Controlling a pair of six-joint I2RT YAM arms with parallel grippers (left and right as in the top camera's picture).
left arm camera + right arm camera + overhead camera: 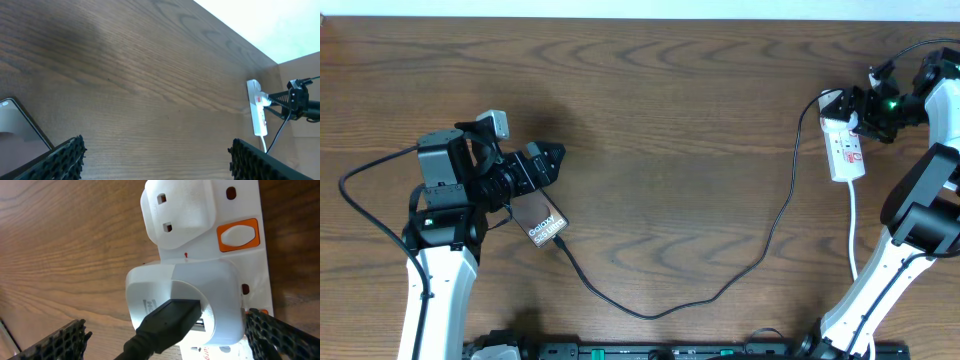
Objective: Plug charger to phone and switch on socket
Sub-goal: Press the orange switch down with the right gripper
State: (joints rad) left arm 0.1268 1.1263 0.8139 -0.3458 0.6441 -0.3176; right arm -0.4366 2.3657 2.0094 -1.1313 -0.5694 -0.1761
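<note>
Wood table [650, 100], white adapter [150, 285] filling socket [846, 152]

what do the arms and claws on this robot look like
Both arms have white lower links and black upper joints, trailing black cables. The left claw and right claw are black, with mesh-textured finger pads. A green light glows by the right claw.

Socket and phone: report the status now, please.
Left gripper open, beside phone. Right gripper open, straddling the adapter on socket. Charger cable runs from phone to adapter. No obstacle seen.
</note>
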